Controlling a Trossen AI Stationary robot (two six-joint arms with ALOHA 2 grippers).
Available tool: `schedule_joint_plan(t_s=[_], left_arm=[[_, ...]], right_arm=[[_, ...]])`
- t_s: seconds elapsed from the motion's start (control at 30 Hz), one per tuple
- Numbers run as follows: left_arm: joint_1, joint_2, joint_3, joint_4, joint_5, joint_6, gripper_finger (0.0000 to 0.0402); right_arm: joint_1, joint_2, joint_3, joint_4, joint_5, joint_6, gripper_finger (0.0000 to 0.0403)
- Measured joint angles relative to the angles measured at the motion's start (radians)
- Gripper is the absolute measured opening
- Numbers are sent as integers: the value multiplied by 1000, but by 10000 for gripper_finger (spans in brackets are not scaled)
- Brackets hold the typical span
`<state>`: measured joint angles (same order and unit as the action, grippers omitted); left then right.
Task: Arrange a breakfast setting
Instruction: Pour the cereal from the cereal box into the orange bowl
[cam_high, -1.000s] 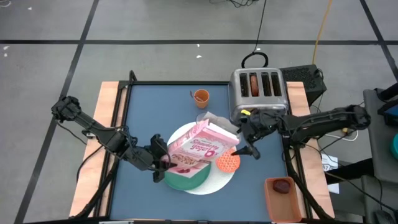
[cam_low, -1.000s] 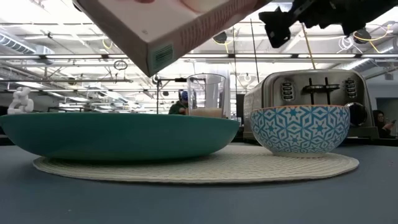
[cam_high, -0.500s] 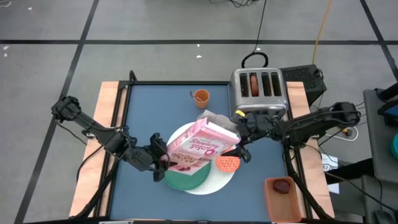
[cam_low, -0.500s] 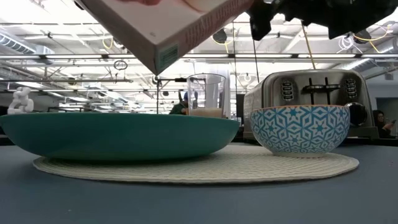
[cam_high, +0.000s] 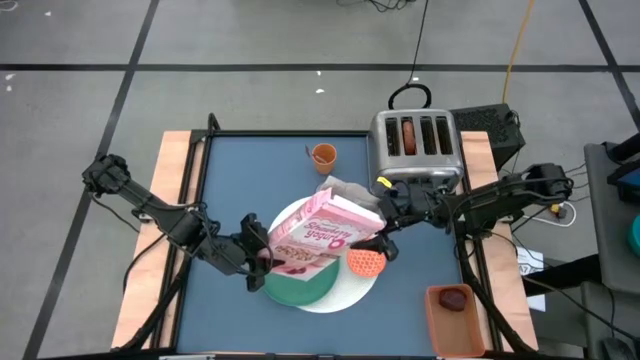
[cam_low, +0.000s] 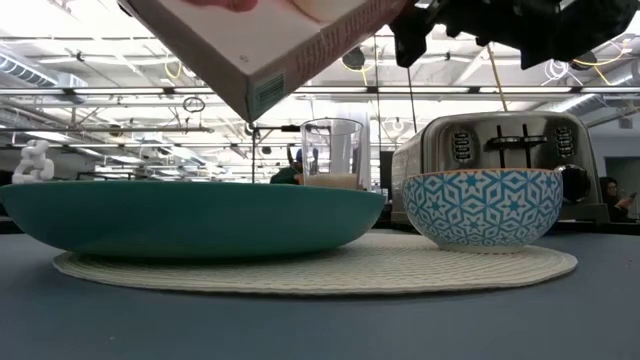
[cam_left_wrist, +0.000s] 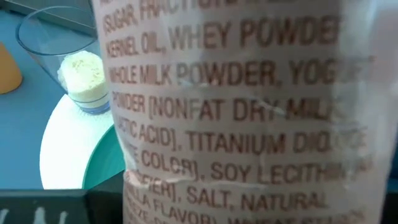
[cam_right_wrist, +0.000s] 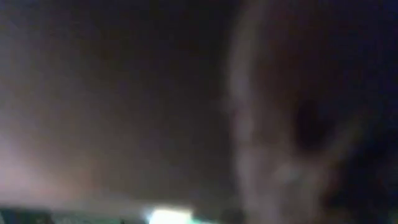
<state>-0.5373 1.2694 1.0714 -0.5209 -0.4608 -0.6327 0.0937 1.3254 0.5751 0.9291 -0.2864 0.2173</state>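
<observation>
Left gripper (cam_high: 262, 256) holds the pink cereal box (cam_high: 325, 236) tilted above the green plate (cam_high: 300, 285); right gripper (cam_high: 385, 240), spread wide, reaches its far end. A mistimed handover could drop the box onto the orange bowl (cam_high: 367, 261).

Printed paperboard cereal box (cam_high: 318, 236), glossy. Clear glass tumbler (cam_low: 331, 152) beside plate. Glossy smooth teal plate (cam_low: 190, 219) on woven, rough-textured round mat (cam_low: 320, 265). Glazed patterned bowl (cam_low: 481, 207). Brushed metal toaster (cam_high: 415, 145) behind plate. Matt blue table (cam_high: 240, 170), wood-edged.
</observation>
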Motion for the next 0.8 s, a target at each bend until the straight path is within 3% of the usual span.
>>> schedule_joint_plan(t_s=[0.53, 0.8], left_arm=[[0, 0, 0, 7, 0, 23, 228], [0, 0, 0, 8, 8, 18, 228]], right_arm=[[0, 2, 1, 61, 5, -2, 166], [-1, 2, 2, 62, 10, -6, 122]])
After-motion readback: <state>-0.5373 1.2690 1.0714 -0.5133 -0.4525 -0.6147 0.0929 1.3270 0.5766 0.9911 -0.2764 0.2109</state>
